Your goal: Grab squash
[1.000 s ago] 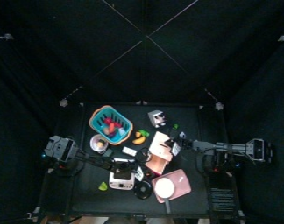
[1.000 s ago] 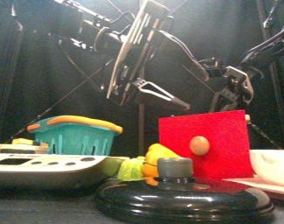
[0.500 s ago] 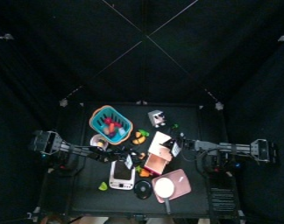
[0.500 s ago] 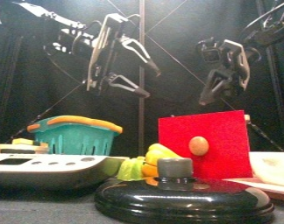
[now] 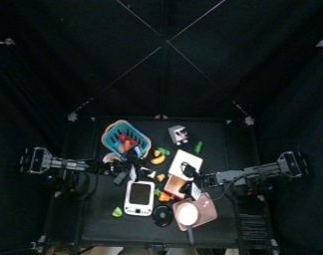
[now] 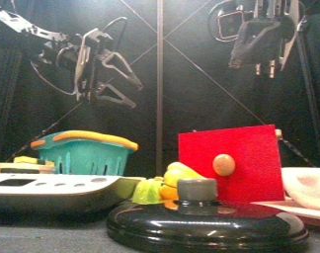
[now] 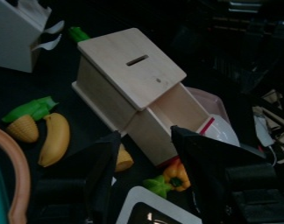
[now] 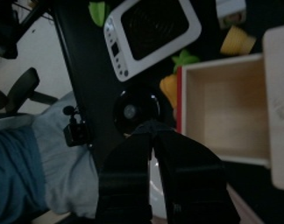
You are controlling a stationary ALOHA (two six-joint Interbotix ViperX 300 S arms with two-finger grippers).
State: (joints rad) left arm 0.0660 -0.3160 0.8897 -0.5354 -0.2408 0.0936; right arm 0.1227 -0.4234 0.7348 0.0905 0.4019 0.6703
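Observation:
The squash [image 7: 27, 125] is a small yellow piece with a green top. It lies on the table next to a longer yellow fruit [image 7: 53, 140], beside the wooden box [image 7: 127, 74]. In the top view this yellow produce [image 5: 158, 156] sits between basket and box. My left gripper [image 7: 156, 175] hangs open above the produce, touching nothing. It shows high on the left in the front view [image 6: 104, 69]. My right gripper [image 8: 152, 140] is shut and empty, raised high at the right [image 6: 262, 35] over the lid.
A teal basket [image 5: 125, 136] stands at the back left. A white scale [image 5: 141, 197], a black pot lid [image 6: 202, 222] and a white bowl [image 5: 197, 212] crowd the front. The red-fronted box [image 6: 231, 163] stands in the middle. An orange pepper [image 7: 170, 179] lies near the box.
Both arms have moved: the left gripper swung from the middle out to the left, and the right gripper rose and moved toward the front. Nothing on the table has moved.

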